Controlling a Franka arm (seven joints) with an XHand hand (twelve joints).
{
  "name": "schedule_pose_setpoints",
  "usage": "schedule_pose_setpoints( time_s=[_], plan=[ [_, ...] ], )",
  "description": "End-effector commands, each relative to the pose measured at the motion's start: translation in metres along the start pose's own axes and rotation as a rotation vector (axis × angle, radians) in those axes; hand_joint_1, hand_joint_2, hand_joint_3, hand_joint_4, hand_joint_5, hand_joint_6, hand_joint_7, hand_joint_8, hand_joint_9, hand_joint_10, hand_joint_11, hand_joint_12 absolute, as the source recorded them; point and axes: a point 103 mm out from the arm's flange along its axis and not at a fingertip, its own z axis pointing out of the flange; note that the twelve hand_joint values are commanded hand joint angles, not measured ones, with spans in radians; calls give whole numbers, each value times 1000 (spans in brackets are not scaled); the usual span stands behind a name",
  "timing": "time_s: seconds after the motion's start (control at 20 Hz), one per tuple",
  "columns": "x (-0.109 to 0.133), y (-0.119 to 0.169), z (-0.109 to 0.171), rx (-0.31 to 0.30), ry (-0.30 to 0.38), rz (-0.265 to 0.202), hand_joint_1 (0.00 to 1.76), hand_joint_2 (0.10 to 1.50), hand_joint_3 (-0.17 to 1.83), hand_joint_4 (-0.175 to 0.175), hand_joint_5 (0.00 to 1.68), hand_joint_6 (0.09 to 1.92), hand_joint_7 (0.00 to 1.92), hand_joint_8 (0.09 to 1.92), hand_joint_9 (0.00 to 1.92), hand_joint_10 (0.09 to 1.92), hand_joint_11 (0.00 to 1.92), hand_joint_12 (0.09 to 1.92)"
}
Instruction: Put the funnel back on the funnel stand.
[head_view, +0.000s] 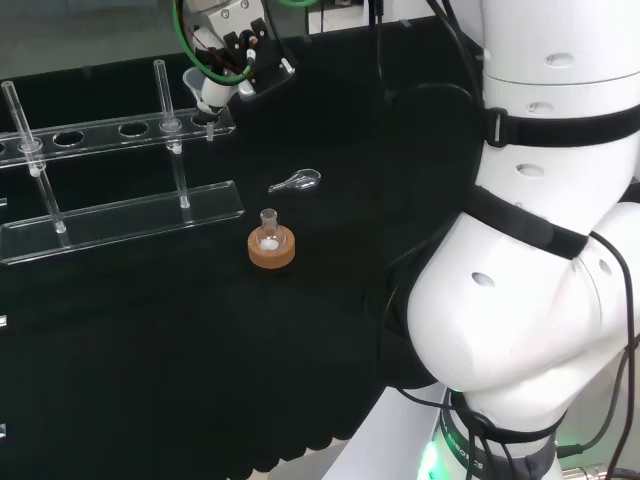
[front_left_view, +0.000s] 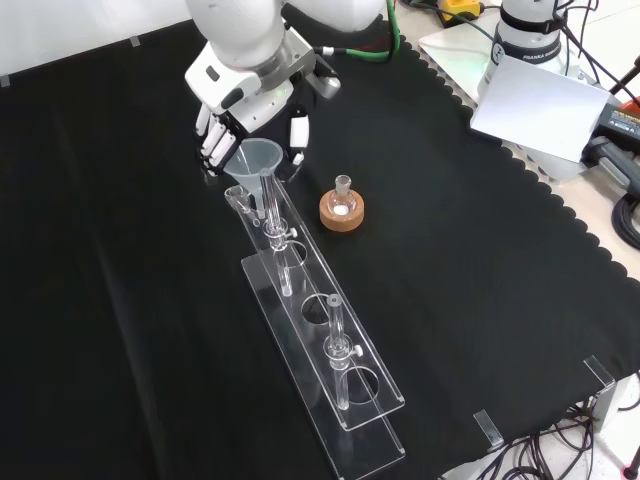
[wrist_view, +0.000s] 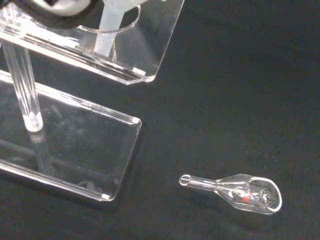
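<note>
Translucent conical funnel (front_left_view: 257, 160) sits in the clear acrylic funnel stand (front_left_view: 330, 360).

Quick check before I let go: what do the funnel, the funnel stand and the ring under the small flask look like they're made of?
Funnel: translucent, milky, probably plastic; its stem looks frosted white in the wrist view. Funnel stand: clear, glossy sheet with bright polished edges, likely acrylic, though glass can't be excluded. Ring under the flask: matte tan, looks like cork.
</note>
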Motion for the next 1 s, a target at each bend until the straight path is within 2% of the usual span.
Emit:
schedule_pose_setpoints(
  time_s=[0.05,0.15,0.3,0.4,0.5,0.7,1.0],
  plan=[
    [2,0,3,1,18,-13,815,770,519,-58,455,560,570,745,945,422,753,1134],
    [1,-1,4,31,41,-24,767,748,518,-58,378,478,471,770,842,476,677,1182],
    [2,-4,5,71,55,-34,644,705,464,-52,241,252,158,752,499,624,482,1295],
    [3,-7,6,92,53,-38,569,693,404,-44,164,124,43,632,308,705,356,1366],
    [4,-11,6,102,52,-39,522,695,338,-37,113,87,9,485,190,766,276,1408],
    [5,-24,-2,78,58,-37,479,697,267,-31,70,87,0,330,98,807,211,1437],
    [-3,-59,-22,1,80,-9,469,704,234,-34,73,87,0,348,87,827,193,1448]
  ],
)
